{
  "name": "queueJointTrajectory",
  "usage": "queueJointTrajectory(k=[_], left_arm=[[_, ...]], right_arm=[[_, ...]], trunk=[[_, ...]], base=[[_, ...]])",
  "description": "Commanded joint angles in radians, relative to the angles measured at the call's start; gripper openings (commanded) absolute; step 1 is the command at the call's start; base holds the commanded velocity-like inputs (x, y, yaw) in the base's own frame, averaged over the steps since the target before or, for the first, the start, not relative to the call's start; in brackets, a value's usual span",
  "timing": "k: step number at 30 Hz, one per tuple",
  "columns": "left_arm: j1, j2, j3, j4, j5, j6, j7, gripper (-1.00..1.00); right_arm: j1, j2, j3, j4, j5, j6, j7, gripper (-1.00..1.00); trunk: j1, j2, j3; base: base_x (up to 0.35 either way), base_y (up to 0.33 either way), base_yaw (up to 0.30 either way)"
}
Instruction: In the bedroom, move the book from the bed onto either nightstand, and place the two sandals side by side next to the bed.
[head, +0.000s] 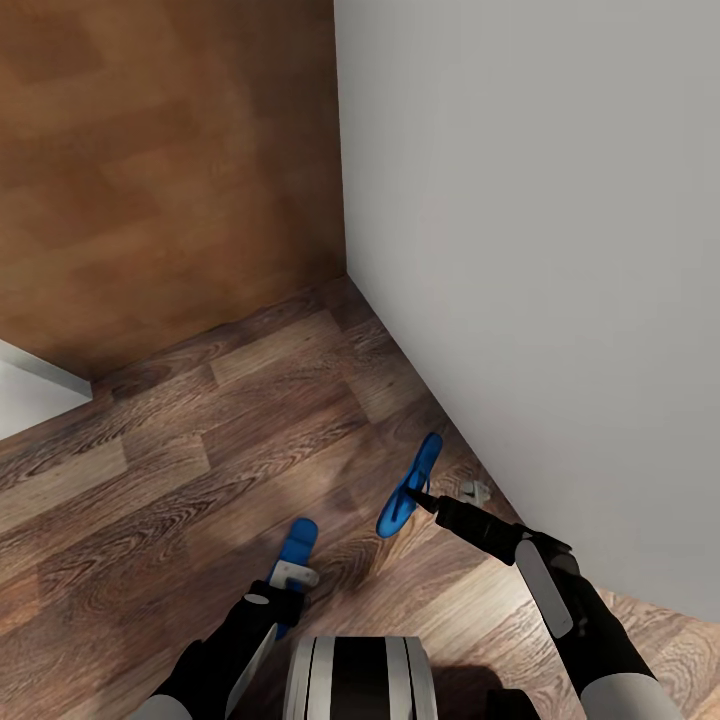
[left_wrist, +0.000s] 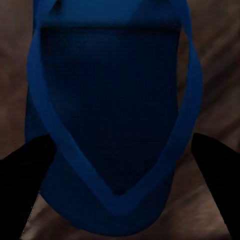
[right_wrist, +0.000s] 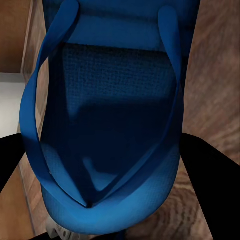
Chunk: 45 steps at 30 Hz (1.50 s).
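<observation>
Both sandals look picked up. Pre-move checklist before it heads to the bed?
1. Left gripper on a sandal: ok, fingers flank it at the toe end.
2. Right gripper on the other sandal: ok, held off the floor, tilted.
3. Grip firmness on both: cannot tell.
4. Room beside the white wall: not ok, right arm is close to it.
5. Bed in sight: cannot tell.
6. Floor ahead free: ok.
</observation>
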Motion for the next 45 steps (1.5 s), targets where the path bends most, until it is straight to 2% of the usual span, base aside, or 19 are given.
queueJointTrajectory(k=[1, 16, 41, 45], left_arm=[[0.0, 0.001, -0.004, -0.002, 0.003, 0.005, 0.008, -1.0], [0.0, 0.001, -0.004, -0.001, 0.003, 0.005, 0.009, -1.0], [0.0, 0.001, -0.004, -0.002, 0.004, 0.007, 0.006, -1.0], [0.0, 0.009, 0.003, -0.007, 0.042, 0.007, -0.092, -1.0]], right_arm=[[0.0, 0.0, -0.001, 0.0, -0.006, 0.008, 0.001, -1.0], [0.0, 0.0, -0.001, -0.002, -0.006, 0.008, 0.001, -1.0], [0.0, 0.003, 0.0, 0.0, -0.005, 0.008, 0.0, -1.0], [0.0, 0.003, 0.0, 0.001, -0.004, 0.006, 0.0, -1.0]], trunk=[[0.0, 0.0, -0.001], [0.0, 0.0, -0.001], [-0.011, 0.006, 0.096], [-0.013, 0.007, 0.112]], base=[[0.0, 0.0, 0.0], [0.0, 0.0, 0.0], [0.0, 0.0, 0.0], [0.0, 0.0, 0.0]])
